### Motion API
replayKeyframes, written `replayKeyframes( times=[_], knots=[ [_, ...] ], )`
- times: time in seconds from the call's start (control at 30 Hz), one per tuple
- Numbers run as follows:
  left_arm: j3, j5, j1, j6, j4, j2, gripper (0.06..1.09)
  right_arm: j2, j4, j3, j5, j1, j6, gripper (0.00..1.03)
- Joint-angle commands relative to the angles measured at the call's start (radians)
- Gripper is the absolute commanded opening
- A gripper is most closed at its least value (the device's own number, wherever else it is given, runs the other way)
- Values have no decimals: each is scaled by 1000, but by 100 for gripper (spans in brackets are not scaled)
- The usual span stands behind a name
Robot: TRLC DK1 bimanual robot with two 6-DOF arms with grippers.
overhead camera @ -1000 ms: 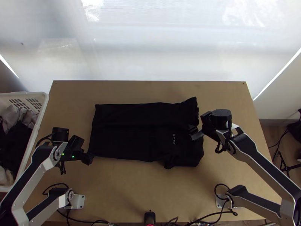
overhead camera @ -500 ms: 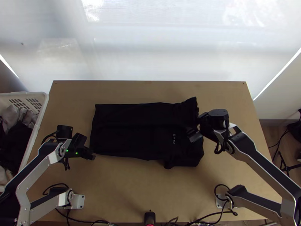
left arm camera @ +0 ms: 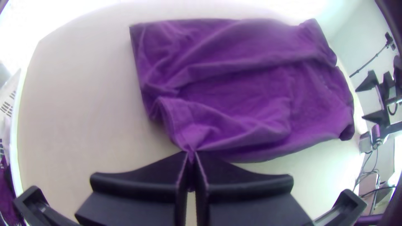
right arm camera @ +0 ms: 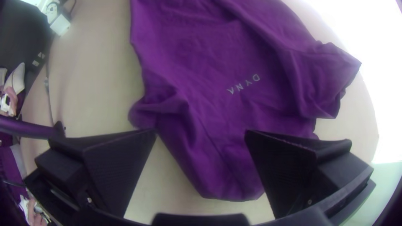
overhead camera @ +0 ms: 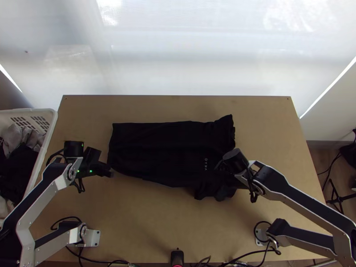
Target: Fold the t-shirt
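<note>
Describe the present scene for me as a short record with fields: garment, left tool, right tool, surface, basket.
garment: t-shirt, lying as a rough rectangle, creased near the left tool
left tool: shut on the t-shirt's near left corner
right tool: open at the t-shirt's right end; contact unclear
surface: light wooden table
basket: white plastic basket at the table's left edge, holding clothes

Pale lettering (right arm camera: 243,84) on the t-shirt (right arm camera: 201,54) reads "DYNA".
</note>
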Motion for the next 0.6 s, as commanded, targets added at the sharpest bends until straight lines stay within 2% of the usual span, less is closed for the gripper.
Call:
replayKeyframes(
  times=[0.0, 0.23, 0.37, 0.57],
  knots=[
    [126, 5, 6, -58, 7, -17, 9, -19, -60, -24, -15, 46, -5, 98],
    [158, 3, 19, -49, 15, 5, 9, -33, -77, -59, -14, 57, -28, 97],
    [169, 3, 30, -47, 27, 15, 9, -50, -94, -117, -14, 60, -66, 93],
    [160, 5, 29, -47, 29, 25, 9, -23, -63, -160, -12, 52, -68, 93]
  ],
)
